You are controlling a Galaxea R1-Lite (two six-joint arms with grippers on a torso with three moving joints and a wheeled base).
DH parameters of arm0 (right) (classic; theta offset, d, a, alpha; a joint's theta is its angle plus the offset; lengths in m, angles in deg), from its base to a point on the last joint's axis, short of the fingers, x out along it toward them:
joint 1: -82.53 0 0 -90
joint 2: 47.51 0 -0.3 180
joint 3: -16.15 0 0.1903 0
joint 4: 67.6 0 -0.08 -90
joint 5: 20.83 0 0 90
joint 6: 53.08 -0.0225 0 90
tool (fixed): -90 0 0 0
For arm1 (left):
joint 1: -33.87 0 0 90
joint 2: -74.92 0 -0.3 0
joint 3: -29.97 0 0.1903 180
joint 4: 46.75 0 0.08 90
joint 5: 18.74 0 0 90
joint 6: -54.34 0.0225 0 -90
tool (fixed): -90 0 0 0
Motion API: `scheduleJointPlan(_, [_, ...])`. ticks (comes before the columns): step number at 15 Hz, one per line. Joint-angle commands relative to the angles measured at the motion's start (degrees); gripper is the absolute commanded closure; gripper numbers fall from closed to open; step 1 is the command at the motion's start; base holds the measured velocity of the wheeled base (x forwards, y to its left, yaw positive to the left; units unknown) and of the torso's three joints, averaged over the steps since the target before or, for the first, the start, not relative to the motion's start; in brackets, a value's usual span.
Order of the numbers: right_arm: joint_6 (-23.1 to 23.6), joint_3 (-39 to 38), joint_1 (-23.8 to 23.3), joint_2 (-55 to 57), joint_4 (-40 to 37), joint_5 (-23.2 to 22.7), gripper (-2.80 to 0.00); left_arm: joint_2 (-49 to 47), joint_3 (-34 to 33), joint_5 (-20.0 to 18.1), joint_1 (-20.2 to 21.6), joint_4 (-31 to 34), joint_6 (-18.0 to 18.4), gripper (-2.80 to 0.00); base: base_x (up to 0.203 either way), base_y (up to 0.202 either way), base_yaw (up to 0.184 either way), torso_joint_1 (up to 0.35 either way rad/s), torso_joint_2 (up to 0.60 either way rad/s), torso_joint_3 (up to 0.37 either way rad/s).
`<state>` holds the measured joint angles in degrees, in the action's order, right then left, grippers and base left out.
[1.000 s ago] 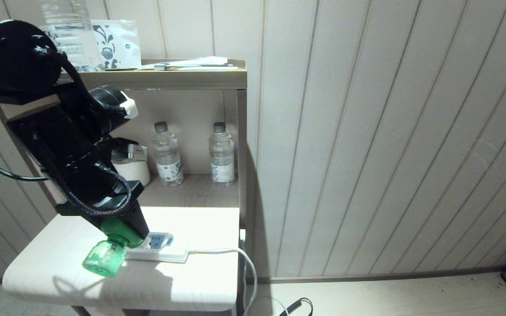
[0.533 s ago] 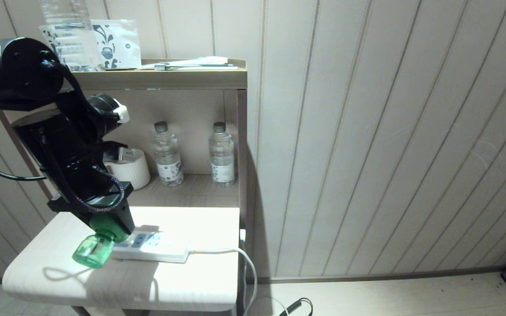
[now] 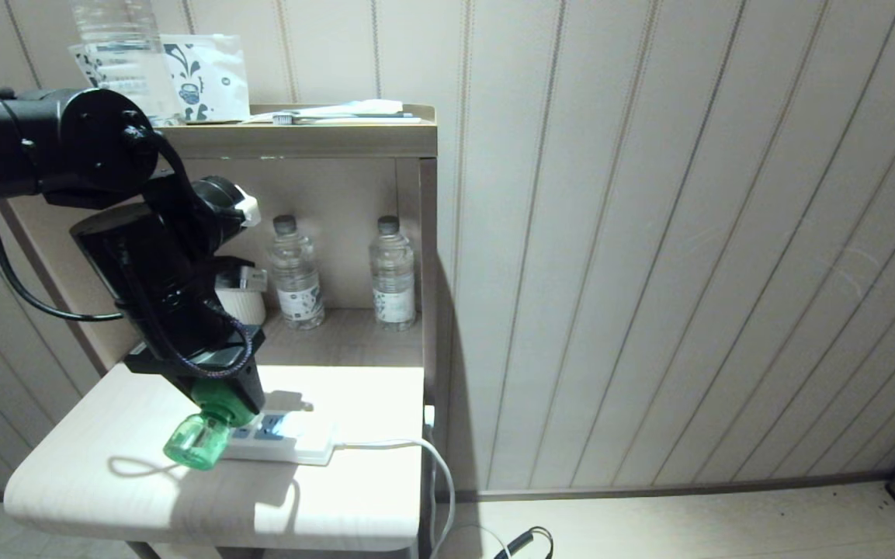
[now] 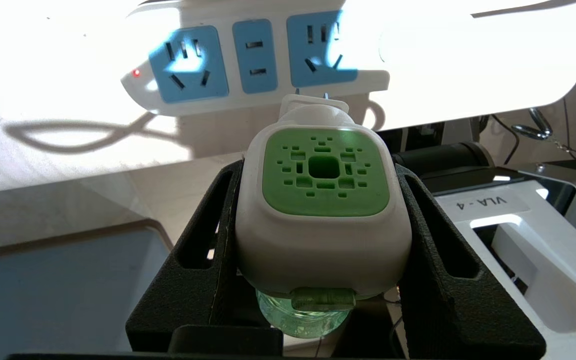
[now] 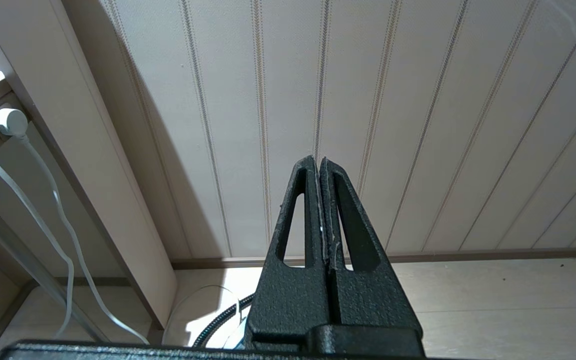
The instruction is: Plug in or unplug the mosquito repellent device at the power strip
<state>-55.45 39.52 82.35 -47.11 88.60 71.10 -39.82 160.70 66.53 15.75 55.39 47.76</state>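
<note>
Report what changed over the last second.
The left hand, shut on the mosquito repellent device throughout, swung it leftward off the power strip, then back toward the strip; it now hangs over the strip's left end, not plugged in. The strip, water bottles and right hand stayed put.

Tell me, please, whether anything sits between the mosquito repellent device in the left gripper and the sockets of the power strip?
Nothing visible does. The left gripper holds the mosquito repellent device just short of the power strip, prongs toward it. In the left wrist view the three blue sockets are all bare, with only open tabletop between.
</note>
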Motion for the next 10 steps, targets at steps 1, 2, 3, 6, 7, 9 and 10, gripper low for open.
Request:
scheduleJointPlan(1, [0.0,0.0,0.0,0.0,0.0,0.0,0.00,-1.5,0.0,0.0,-0.1,0.1,-0.4,0.00,0.000,0.000,0.000,0.000,0.00,0.000])
scheduleJointPlan(2, [0.0,0.0,0.0,0.0,0.0,0.0,0.00,-1.9,0.0,0.0,-0.1,-0.4,-0.4,0.00,0.000,0.000,0.000,0.000,0.00,0.000])
scheduleJointPlan(3, [0.0,0.0,0.0,0.0,0.0,0.0,0.00,-2.2,0.0,0.0,-0.2,-0.7,-0.5,0.00,0.000,0.000,0.000,0.000,0.00,0.000])
scheduleJointPlan(6, [0.0,0.0,0.0,0.0,0.0,0.0,0.00,-2.3,0.3,0.1,-1.0,-1.5,-0.7,0.00,0.000,0.000,0.000,0.000,0.00,0.000])
scheduleJointPlan(7, [0.0,0.0,0.0,0.0,0.0,0.0,0.00,-2.4,0.4,0.1,-1.2,-1.5,-0.7,0.00,0.000,0.000,0.000,0.000,0.00,0.000])
scheduleJointPlan(9, [0.0,0.0,0.0,0.0,0.0,0.0,0.00,-2.8,0.4,0.1,-1.4,-1.7,-0.8,0.00,0.000,0.000,0.000,0.000,0.00,0.000])
scheduleJointPlan(10, [0.0,0.0,0.0,0.0,0.0,0.0,0.00,-2.9,0.4,0.1,-1.5,-2.0,-0.8,0.00,0.000,0.000,0.000,0.000,0.00,0.000])
